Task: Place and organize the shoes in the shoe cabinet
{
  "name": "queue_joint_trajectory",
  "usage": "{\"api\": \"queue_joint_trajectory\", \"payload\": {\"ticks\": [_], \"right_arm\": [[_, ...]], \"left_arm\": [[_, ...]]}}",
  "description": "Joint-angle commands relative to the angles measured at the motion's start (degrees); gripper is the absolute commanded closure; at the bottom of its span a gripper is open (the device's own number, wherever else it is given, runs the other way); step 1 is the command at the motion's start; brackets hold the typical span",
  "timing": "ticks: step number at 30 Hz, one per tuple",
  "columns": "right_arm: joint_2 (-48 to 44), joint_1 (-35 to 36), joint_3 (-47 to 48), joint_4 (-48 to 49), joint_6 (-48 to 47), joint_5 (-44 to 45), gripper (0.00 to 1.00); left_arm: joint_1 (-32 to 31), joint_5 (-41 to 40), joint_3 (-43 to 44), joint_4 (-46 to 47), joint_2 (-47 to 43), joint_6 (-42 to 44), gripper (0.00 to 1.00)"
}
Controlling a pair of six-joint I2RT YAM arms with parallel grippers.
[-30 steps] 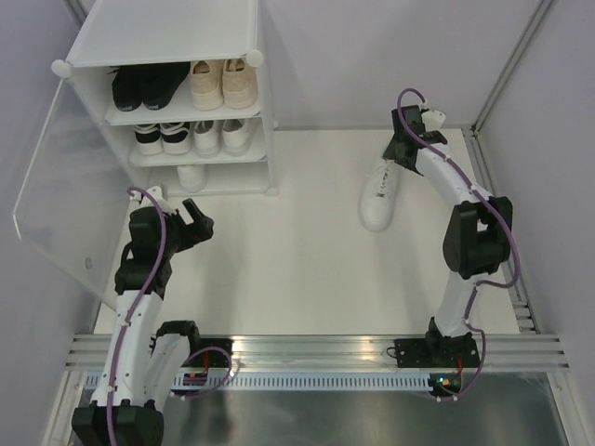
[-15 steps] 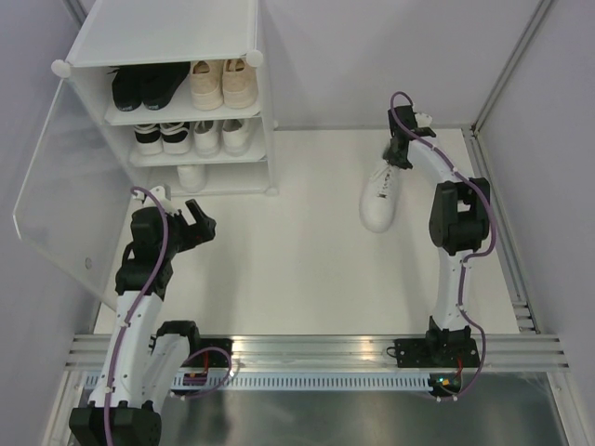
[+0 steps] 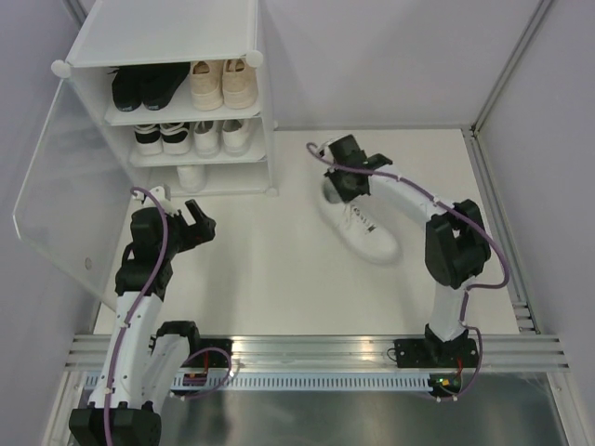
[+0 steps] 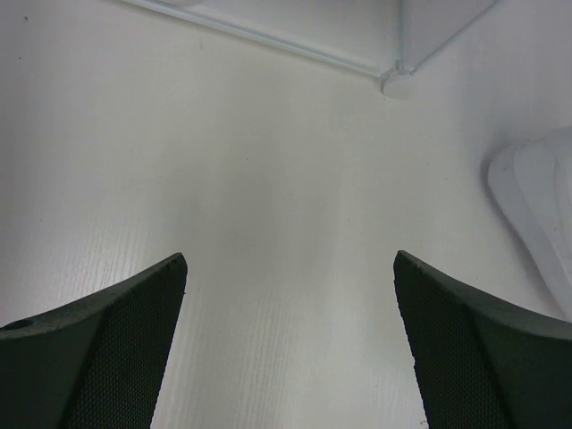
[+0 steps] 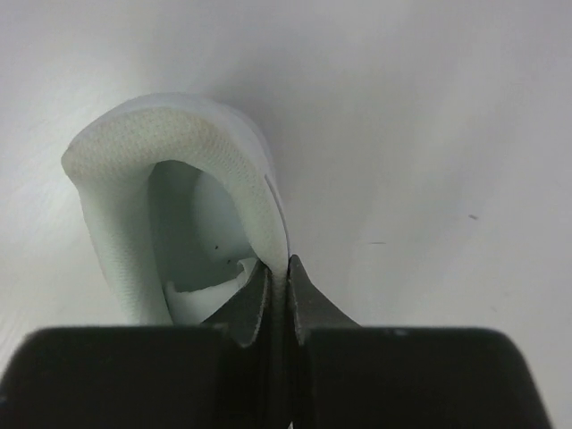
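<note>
The left claw (image 4: 288, 268) stands wide open above the white table (image 4: 259, 170), its two dark, mesh-textured fingers (image 4: 98, 349) rising from the bottom corners with only table surface showing in the gap. Across the top, a white bottom rail (image 4: 286, 49) of the shoe cabinet (image 4: 420, 27) slants down to the right and ends at a round corner connector (image 4: 396, 84) resting on the table. At the right edge, apart from the connector, lies a pale rounded shape (image 4: 536, 197) with a stepped rim, cut off by the frame and too blurred to name
</note>
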Motion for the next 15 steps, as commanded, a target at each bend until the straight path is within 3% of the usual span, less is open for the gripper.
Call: {"api": "queue_joint_trajectory", "payload": {"ticks": [1,6,10,12,13,15], "right_arm": [[-10.76,10.44,-6.68,-2.66,-17.38,-10.57,0.99],[-13.77,23.73,-12.16,-3.8,-29.68,-12.7,0.99],[-7.99,32.08,-8.31,-8.81,-32.69,-13.4,0.99],[-5.87,33.59,-7.42,-10.04,-32.7,-11.39,0.94],[-4.21,34.55,-7.15,-10.22,-32.0,-11.21,0.83],[-3.14,35.08,-6.98,-10.75,-30.86,-9.54,0.78]], "left_arm": [[-0.14,-1.12,0.71,0.19,-0.47,1.82,0.02],[-0.14,-1.92,0.53,0.19,-1.17,1.64,0.02],[-0.14,-3.5,0.44,0.11,-2.05,1.55,0.02],[-0.14,-4.03,0.18,0.11,-2.58,1.46,0.02],[-0.14,-4.29,0.18,0.11,-2.84,1.38,0.02],[-0.14,-4.29,0.09,0.11,-2.93,1.38,0.02]]}}
